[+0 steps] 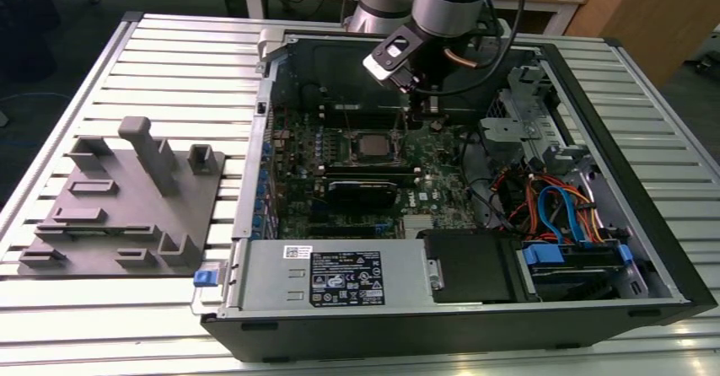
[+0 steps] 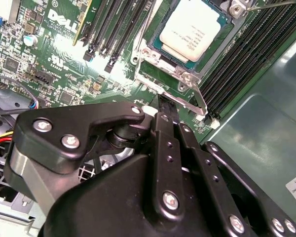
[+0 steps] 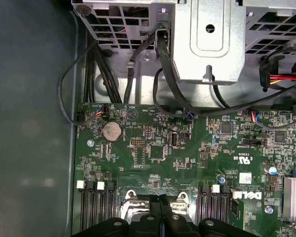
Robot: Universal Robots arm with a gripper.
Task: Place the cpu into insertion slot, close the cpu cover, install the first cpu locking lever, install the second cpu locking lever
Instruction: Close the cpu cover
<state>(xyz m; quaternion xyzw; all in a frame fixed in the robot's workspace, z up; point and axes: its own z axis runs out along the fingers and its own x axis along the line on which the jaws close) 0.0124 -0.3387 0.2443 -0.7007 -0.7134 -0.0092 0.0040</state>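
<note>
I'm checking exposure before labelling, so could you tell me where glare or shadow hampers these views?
Second wrist view: glare whitens the cpu top and a patch of board beside the memory slots. First wrist view: the case wall lies in dim shade, the board evenly lit. Exterior view: table slats bright, inside the case darker.

An open desktop computer case [image 1: 450, 334] lies on a slatted metal bench [image 1: 113, 325], a grey moulded fixture [image 1: 124, 216] beside it at the exterior view's left; blue and orange cables [image 1: 557, 210] coil near the labelled power supply [image 1: 326, 276].
</note>
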